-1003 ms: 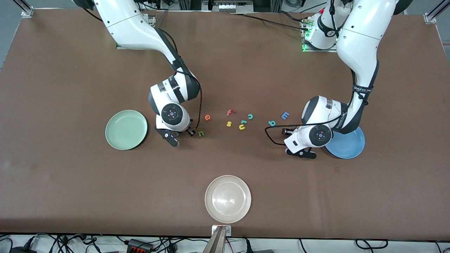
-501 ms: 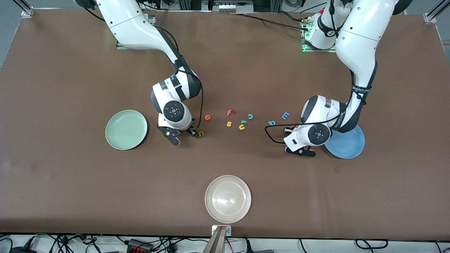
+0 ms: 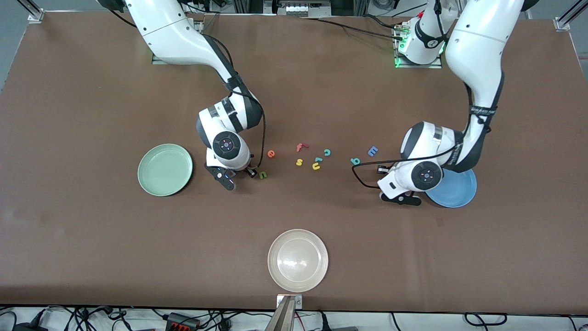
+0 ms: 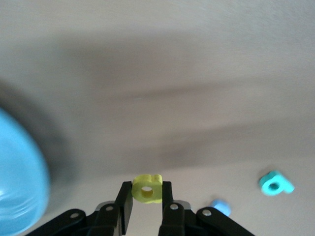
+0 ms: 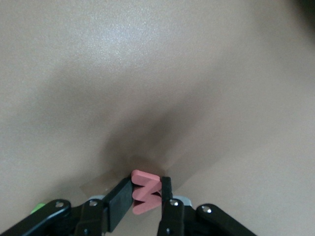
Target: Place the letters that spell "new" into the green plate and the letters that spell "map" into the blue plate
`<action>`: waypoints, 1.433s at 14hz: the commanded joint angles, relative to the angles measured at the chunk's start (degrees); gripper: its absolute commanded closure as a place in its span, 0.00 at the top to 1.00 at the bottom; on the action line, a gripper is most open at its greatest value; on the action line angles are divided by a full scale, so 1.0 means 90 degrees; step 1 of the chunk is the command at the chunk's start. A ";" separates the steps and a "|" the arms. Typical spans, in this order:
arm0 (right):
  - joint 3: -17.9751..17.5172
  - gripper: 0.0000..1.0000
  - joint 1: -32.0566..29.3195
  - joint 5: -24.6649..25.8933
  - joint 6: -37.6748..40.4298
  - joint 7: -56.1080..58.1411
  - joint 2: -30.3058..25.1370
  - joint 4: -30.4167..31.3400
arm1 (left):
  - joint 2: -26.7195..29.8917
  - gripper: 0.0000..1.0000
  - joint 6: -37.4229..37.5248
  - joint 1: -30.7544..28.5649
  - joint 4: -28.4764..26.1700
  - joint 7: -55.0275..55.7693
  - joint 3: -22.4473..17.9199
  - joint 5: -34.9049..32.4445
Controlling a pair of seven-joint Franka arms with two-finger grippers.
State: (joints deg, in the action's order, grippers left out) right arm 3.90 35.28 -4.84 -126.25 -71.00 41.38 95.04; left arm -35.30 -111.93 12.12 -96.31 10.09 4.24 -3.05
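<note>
Status: both plates look bare in the front view, so nothing is sorted yet.

Right claw [image 5: 146,192] is pinching the pinkish-red w [image 5: 144,191] between its fingers, low over the worktop [image 3: 92,239], left of frame centre, between the green plate [image 3: 165,169] and the dark green n [image 3: 262,174]. The n lies just beside the claw; the orange e [image 3: 271,154] sits a little above and to the right of it in the frame. Both are loose on the worktop.

Left claw [image 4: 146,195] is pinching the yellow a [image 4: 147,188], over the worktop at the blue plate's [image 3: 457,191] left edge, right of frame centre. The teal p [image 3: 355,161] and blue m [image 3: 372,151] lie loose to the upper left of that arm's wrist.

Distractors (red f [image 3: 301,147], yellow s [image 3: 299,162], yellow u [image 3: 316,166], teal c [image 3: 327,152]) are clustered mid-frame. The white plate [image 3: 298,260] is at bottom centre.

My read: two of six letters are gripped, none placed. Left to do: drop the w and the a, then fetch the n and e for green, the m and p for blue.
</note>
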 commanded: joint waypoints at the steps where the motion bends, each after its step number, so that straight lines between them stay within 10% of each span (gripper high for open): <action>1: 0.0015 0.22 -0.0023 -0.0038 0.0072 0.0290 -0.0232 0.0241 | 0.0270 0.11 0.0279 -0.0378 -0.0012 -0.0474 -0.0120 -0.0656; 5: 0.0123 0.18 -0.0461 -0.0057 0.0881 0.1449 -0.0768 0.0153 | 0.0056 0.17 0.0182 -0.1248 -0.0022 -0.1774 -0.0110 -0.0677; 6: 0.0123 0.18 -0.0676 -0.0048 0.1173 0.1849 -0.0905 0.0153 | -0.0003 0.34 0.0027 -0.1298 -0.0041 -0.1785 -0.0110 -0.0677; 8: 0.0142 0.18 -0.1280 0.0040 0.1624 0.3010 -0.1091 0.0211 | -0.0062 1.00 -0.0034 -0.1289 -0.0022 -0.1776 -0.0081 -0.0667; 15: 0.0181 0.19 -0.2542 0.0050 0.1694 0.5202 -0.0956 0.0397 | 0.0211 1.00 0.0679 -0.1230 0.0144 -0.1212 0.1158 -0.0424; 20: 0.0181 0.37 -0.2699 0.0040 0.1352 0.5213 -0.0624 0.0455 | 0.0055 1.00 0.0485 -0.1065 0.0106 0.1832 0.1813 -0.0052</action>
State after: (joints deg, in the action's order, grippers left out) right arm 6.28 12.35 -4.63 -112.66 -24.73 35.16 98.72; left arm -34.26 -107.03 2.39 -95.24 18.16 19.08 -4.29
